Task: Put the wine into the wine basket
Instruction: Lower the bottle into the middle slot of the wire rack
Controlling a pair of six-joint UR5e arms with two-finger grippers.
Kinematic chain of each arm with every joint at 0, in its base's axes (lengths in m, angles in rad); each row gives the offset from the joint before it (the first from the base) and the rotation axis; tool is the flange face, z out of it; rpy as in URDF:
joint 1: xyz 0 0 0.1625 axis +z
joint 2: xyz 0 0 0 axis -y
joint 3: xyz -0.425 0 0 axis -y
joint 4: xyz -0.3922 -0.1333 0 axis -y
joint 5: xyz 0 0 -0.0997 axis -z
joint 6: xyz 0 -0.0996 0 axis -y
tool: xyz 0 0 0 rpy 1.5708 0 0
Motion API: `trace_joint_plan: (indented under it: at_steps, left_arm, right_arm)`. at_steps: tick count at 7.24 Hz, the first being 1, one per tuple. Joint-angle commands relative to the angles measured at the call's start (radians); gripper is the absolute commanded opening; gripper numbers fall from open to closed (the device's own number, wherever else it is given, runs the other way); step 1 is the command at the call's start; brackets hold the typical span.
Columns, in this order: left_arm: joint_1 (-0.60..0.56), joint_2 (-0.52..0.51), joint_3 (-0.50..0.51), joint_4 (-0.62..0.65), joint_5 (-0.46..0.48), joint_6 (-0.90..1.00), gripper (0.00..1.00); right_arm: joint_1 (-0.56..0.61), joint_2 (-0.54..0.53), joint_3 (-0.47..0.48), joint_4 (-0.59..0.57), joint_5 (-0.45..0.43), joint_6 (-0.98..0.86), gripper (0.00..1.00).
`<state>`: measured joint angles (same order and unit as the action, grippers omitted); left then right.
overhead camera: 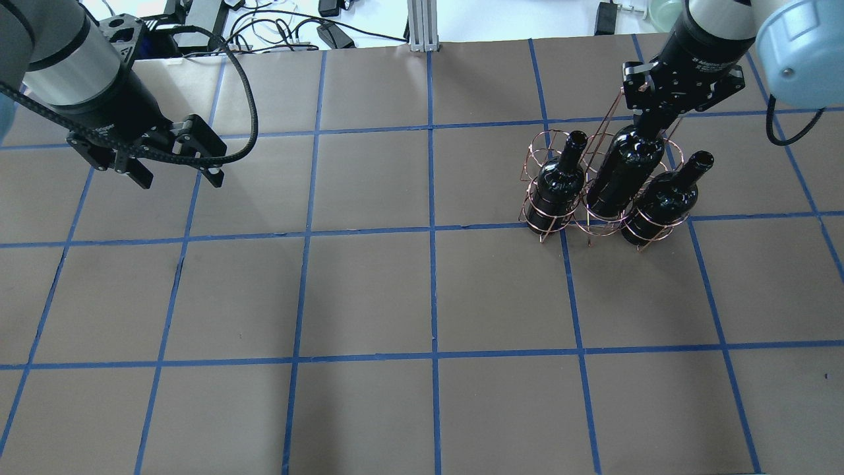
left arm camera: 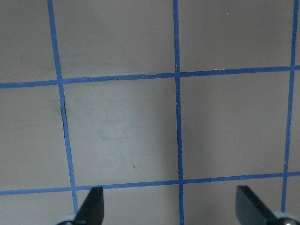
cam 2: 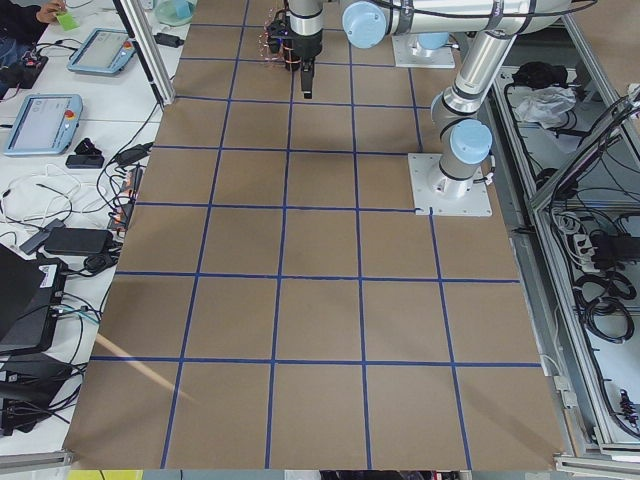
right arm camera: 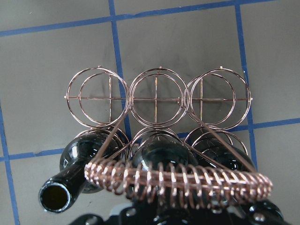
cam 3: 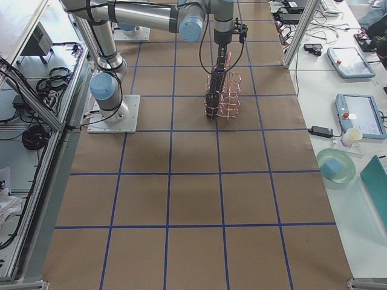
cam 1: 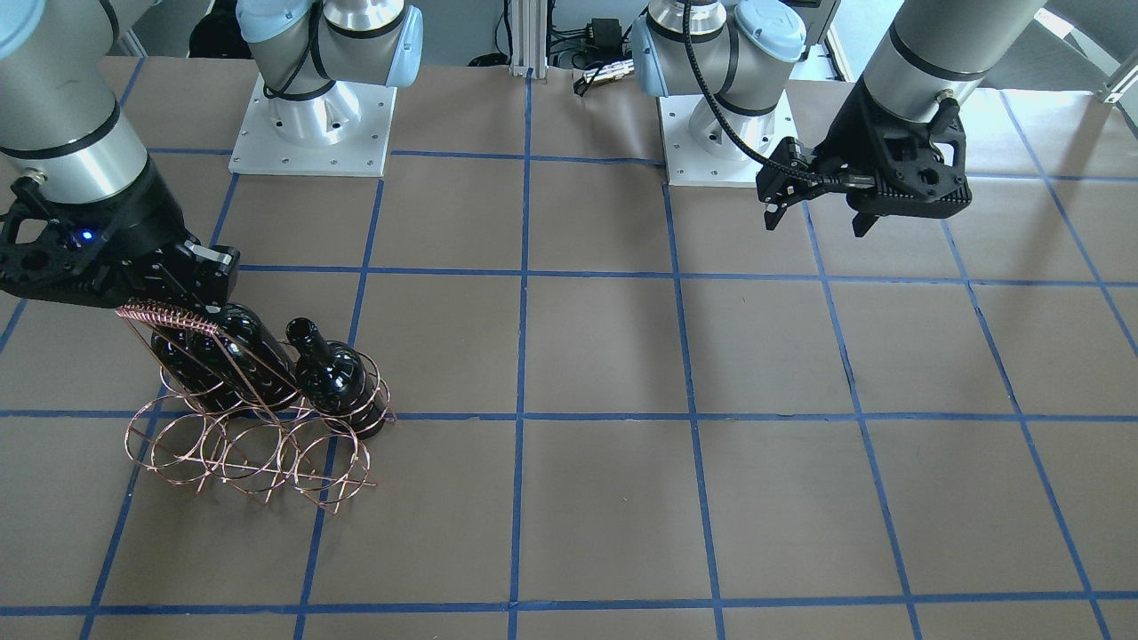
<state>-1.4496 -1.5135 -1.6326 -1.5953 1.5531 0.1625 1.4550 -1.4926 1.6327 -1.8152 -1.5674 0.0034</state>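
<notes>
The copper wire wine basket [overhead camera: 535,146] stands at the table's right; its coiled handle [right arm camera: 178,180] fills the right wrist view. Three glossy black bottles stand in its row of rings nearer the robot. My right gripper [overhead camera: 649,122] is shut on the neck of the middle wine bottle [overhead camera: 623,175], which sits tilted in its ring. The other two bottles [overhead camera: 557,188] [overhead camera: 663,198] stand free on either side. The three far rings [right arm camera: 157,98] are empty. My left gripper [overhead camera: 178,175] hangs open and empty over bare table far to the left, as the left wrist view [left arm camera: 171,208] shows.
The brown table [overhead camera: 428,297] has a blue tape grid. The arm bases [cam 1: 311,124] stand at the robot's edge. Cables and devices [overhead camera: 283,26] lie beyond the far edge. Tablets and a bowl [cam 3: 335,164] sit on a side bench.
</notes>
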Motion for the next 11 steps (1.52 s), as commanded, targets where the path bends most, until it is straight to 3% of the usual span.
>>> trace_joint_plan:
  at_steps: [1, 9, 10, 11]
  left_arm:
    - [0.0, -0.002, -0.001, 0.0, 0.001, 0.0, 1.0]
    - [0.0, -0.002, -0.001, 0.0, 0.015, 0.0, 1.0]
    - [0.0, -0.002, -0.001, 0.0, 0.015, 0.0, 1.0]
    - [0.0, -0.002, -0.003, 0.0, 0.015, 0.0, 1.0]
  right_arm:
    - [0.001, 0.003, 0.041, -0.035, 0.0, 0.001, 0.0]
    - [0.004, 0.012, 0.111, -0.061, -0.01, 0.01, 0.0]
    - [0.004, 0.012, 0.111, -0.059, -0.017, 0.01, 0.22]
    - [0.004, 0.012, 0.107, -0.065, -0.005, 0.02, 0.77]
